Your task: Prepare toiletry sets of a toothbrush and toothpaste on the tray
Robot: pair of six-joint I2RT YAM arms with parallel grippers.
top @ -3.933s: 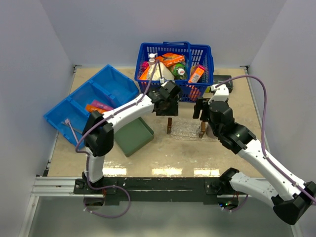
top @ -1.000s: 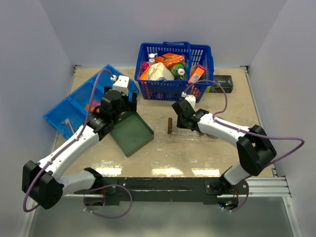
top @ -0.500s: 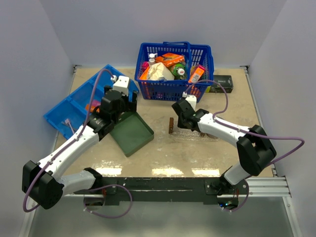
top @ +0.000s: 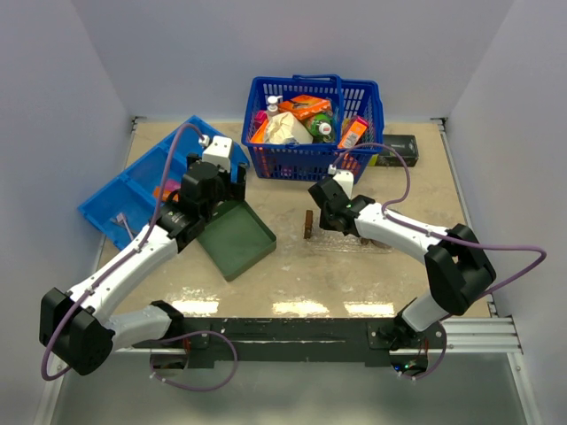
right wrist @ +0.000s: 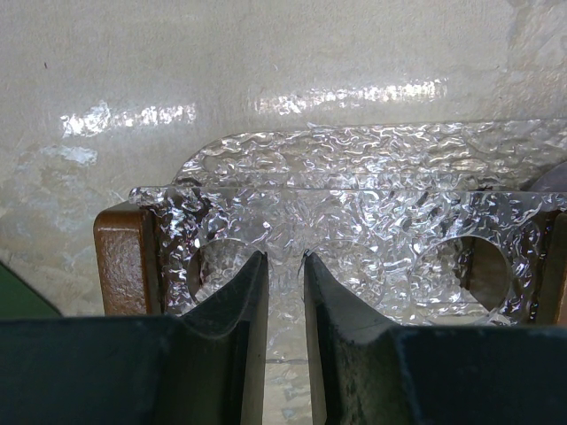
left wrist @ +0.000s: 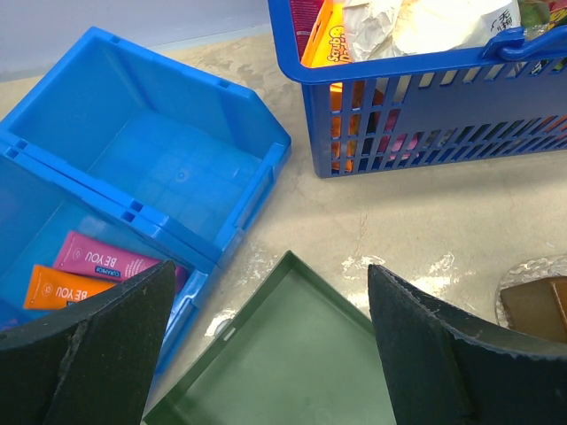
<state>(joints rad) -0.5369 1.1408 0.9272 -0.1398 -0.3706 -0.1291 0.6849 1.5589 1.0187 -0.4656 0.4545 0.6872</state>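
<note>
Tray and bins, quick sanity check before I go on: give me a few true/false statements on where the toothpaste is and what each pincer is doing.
1. The left pincer is wide open and holds nothing. True.
2. The orange tube and the pink tube of toothpaste lie on the tray. False: both lie side by side in a compartment of the blue divided bin.
3. The right pincer has its fingers spread wide above the basket. False: only a narrow gap shows between them, and they sit at the clear tray's edge beside a wooden handle.
4. The bin compartment nearest the basket is empty. True.
</note>
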